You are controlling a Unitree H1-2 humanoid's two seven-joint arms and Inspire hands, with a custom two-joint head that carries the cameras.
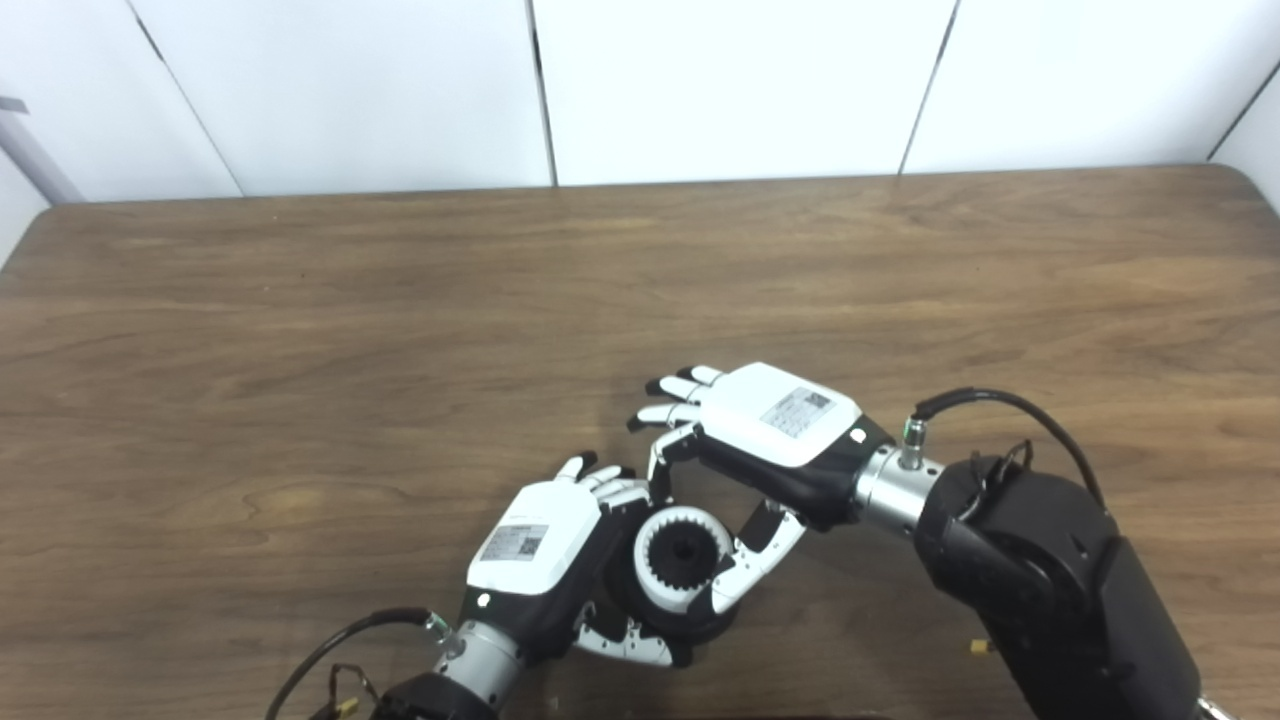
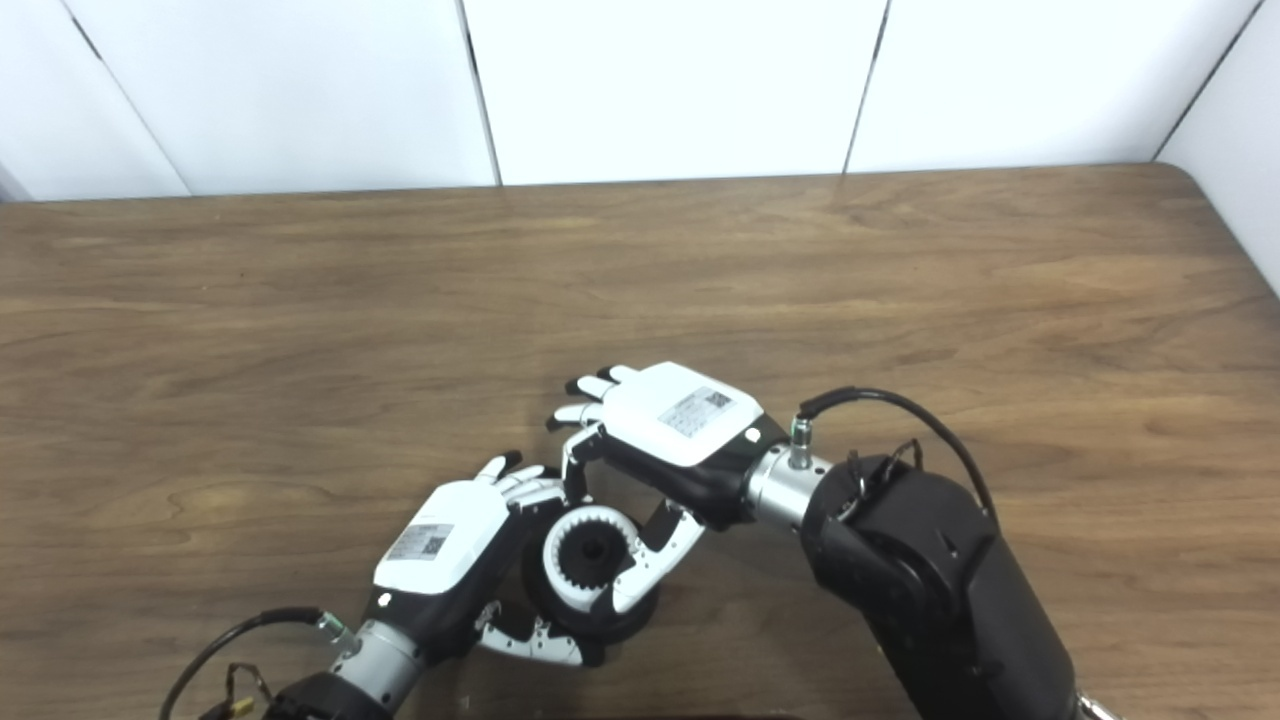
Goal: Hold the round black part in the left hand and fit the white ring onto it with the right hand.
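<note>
A brown wooden table point(image 1: 400, 300) stood in front of plain white walls. Low down near the front edge, the two hands met. The left hand point(image 1: 535, 555) was wrapped around the black part point(image 1: 690, 622), with its fingers curled behind it and its thumb under it, so it was holding the part tight. The white ring point(image 1: 682, 555) with little teeth inside sat on the face of the black part — it looked on, or nearly on, but I could not tell if it was pushed all the way down. The right hand point(image 1: 770, 440) pinched the ring, thumb on the right side of the rim and one finger on the top; its other fingers stuck out straight and touched nothing. What could go wrong? If the right hand pushed on one side only, the ring might tip and jam. If the left hand let its hold go soft, the black part could turn or slip — then the ring might pop off onto the table.
</note>
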